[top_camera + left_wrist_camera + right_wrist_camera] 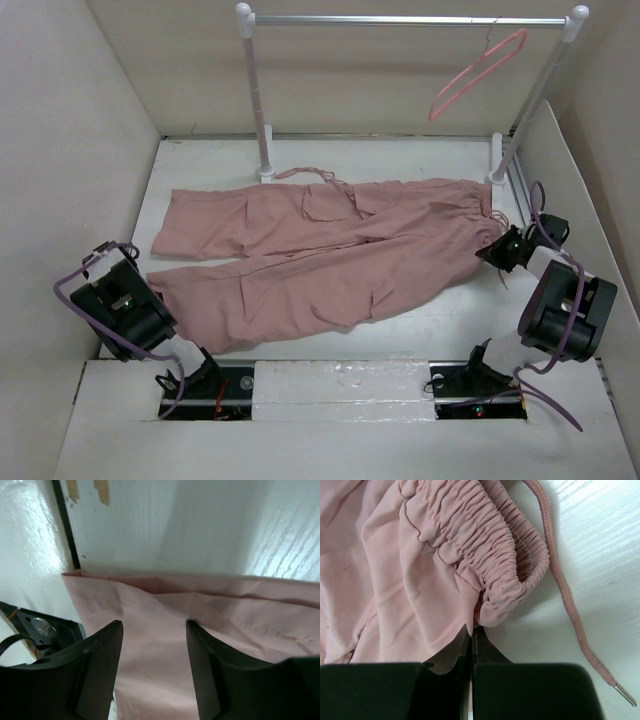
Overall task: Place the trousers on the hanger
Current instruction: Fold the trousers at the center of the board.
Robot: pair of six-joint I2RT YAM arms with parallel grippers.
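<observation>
The dusty-pink trousers [330, 250] lie flat across the white table, waistband to the right and legs to the left. The pink hanger [475, 72] hangs by its hook from the rail at the back right. My right gripper [500, 248] sits at the near corner of the gathered waistband [490, 545]. In the right wrist view it [472, 630] is shut, with a fold of the fabric pinched at its tips. My left gripper [154, 625] is open just above the lower trouser leg [165, 645] near its cuff end. The left arm [125, 305] is at the table's left edge.
A white-and-metal garment rail [400, 20] stands at the back on two posts [262, 110]. A loose pink drawstring [565, 585] lies on the table beside the waistband. White walls enclose the table on the left, right and back.
</observation>
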